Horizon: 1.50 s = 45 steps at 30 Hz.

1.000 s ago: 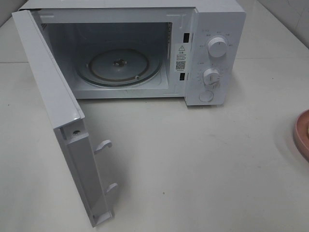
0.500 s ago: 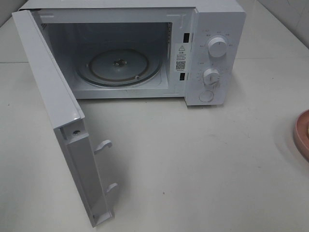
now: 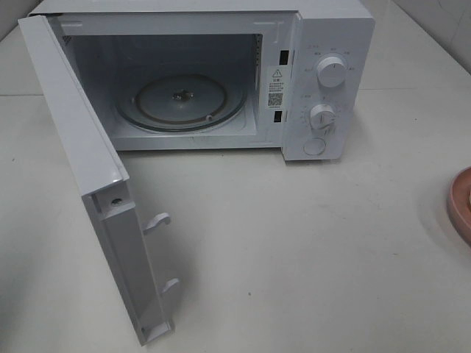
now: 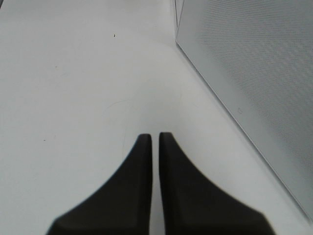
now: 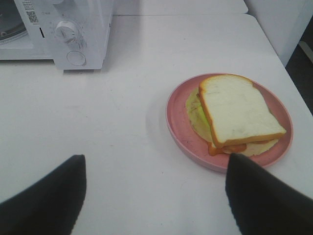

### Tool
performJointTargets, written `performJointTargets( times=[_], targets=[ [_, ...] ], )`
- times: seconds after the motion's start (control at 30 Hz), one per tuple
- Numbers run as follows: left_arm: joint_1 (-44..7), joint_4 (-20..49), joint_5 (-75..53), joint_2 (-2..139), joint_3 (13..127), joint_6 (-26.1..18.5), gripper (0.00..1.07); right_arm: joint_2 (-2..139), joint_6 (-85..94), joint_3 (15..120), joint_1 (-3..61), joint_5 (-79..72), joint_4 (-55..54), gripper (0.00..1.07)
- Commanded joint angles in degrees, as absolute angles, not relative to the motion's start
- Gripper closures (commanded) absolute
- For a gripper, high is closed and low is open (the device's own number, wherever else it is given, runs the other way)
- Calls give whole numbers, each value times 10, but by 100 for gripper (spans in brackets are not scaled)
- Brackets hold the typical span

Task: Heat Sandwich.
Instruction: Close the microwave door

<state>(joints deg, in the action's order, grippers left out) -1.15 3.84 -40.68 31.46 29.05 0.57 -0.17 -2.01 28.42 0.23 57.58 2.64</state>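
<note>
Sandwich: your sandwich sits on the pink plate, off to the right of the microwave.
Right gripper: your right gripper is spread wide near the plate, likely ready to pick it up.
Left gripper: your left gripper is pressed together, holding nothing, beside the door.
Microwave: the door hangs open, so the glass tray inside looks ready.
In the way: nothing sits on the desk between plate and microwave.

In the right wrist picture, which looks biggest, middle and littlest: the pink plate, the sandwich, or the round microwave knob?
1. Pink plate
2. Sandwich, sitting on the plate
3. Microwave knob, though it is farther from the camera, so it looks smaller than it is.
</note>
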Motion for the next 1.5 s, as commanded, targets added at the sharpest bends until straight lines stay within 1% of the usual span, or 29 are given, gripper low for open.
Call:
performJointTargets(
  times=[0.03,0.1,0.13,0.17,0.27,0.3,0.33,0.43,0.6,0.63,0.73,0.77,0.8,0.9,0.93,1.0,1.03,1.07,1.1,1.17,1.2,1.23,1.3,1.33,1.37,1.43,1.47,1.5],
  targets=[
    [-14,40,-302,354,256,6,107,-18,-18,284,0,571,24,32],
    [-14,40,-252,366,237,6,107,-18,-18,284,0,571,24,32],
    [-14,40,-201,376,218,6,107,-18,-18,284,0,571,24,32],
    [-14,40,-201,376,218,6,107,-18,-18,284,0,571,24,32],
    [-14,40,-113,390,187,6,107,-18,-18,284,0,571,24,32],
    [-14,40,-113,390,187,6,107,-18,-18,284,0,571,24,32],
    [-14,40,-65,399,173,6,107,-18,-18,284,0,571,24,32],
    [-14,40,15,427,158,6,107,-18,-18,284,0,571,24,32],
    [-14,29,61,463,158,6,107,-18,-18,284,0,571,24,32],
    [-14,20,101,493,158,6,107,-18,-18,284,0,571,24,32],
    [-14,17,161,534,158,6,107,-18,-18,284,0,571,24,32],
    [-14,17,161,534,158,6,107,-18,-18,284,0,571,24,32],
    [-14,17,198,564,158,10,107,-18,-18,284,0,571,24,32],
    [-14,12,250,617,158,10,107,-18,-18,284,0,571,24,32],
    [-14,12,250,617,158,10,107,-18,-18,284,0,571,24,32],
    [-14,0,274,638,158,20,107,-18,-18,284,0,571,24,32],
    [-14,-32,305,659,158,48,107,-18,-18,284,0,571,24,32],
    [-14,-32,305,659,158,48,107,-18,-18,284,0,571,24,32],
    [-14,-49,322,668,158,65,107,-18,-18,284,0,571,24,32],
    [-14,-93,354,689,158,92,107,-18,-18,284,0,571,24,32],
    [-14,-137,380,708,158,111,107,-18,-18,284,0,571,24,32],
    [-14,-137,380,708,158,111,107,-18,-18,284,0,571,24,32],
    [-15,-165,400,729,161,128,107,-18,-18,284,0,571,24,32],
    [-26,-174,409,747,168,140,107,-18,-18,284,0,571,24,32],
    [-26,-174,409,747,168,140,107,-18,-18,284,0,571,24,32],
    [-46,-174,411,766,178,136,107,-18,-18,284,0,571,24,32],
    [-67,-173,414,783,188,128,107,-18,-18,284,0,571,24,32],
    [-77,-172,415,792,194,126,107,-18,-18,284,0,571,24,32]
  ],
)
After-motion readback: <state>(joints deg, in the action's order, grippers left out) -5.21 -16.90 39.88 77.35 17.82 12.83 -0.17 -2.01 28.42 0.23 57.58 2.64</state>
